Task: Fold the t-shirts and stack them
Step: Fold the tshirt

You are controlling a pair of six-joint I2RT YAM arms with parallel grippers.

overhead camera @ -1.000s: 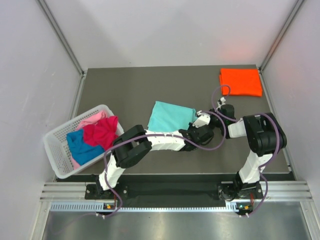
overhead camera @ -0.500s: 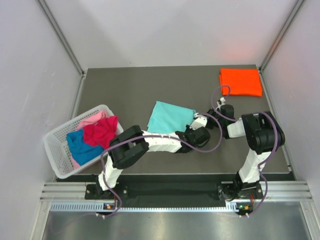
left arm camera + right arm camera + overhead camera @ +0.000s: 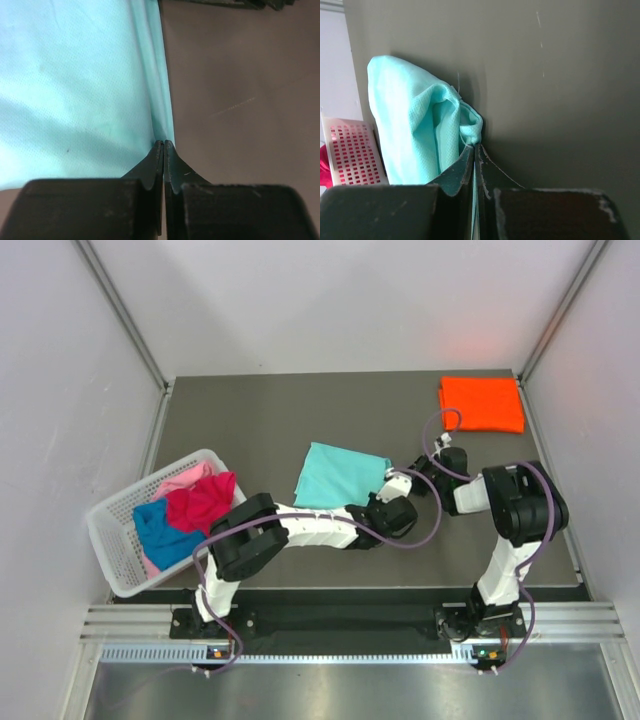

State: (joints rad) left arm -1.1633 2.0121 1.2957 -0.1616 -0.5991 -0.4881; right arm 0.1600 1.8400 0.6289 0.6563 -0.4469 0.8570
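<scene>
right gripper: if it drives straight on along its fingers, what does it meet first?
The teal t-shirt. The right gripper is shut on its bunched corner, so cloth sits right at the tips. Past that fold the wrist view shows only bare table, though depth is hard to judge.

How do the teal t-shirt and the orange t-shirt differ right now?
The teal t-shirt lies in the middle of the table; the orange t-shirt sits in its far right corner. The left hand and right hand are shut on the teal one's edge; nothing touches the orange one. Both are plain single-colour cloth.
</scene>
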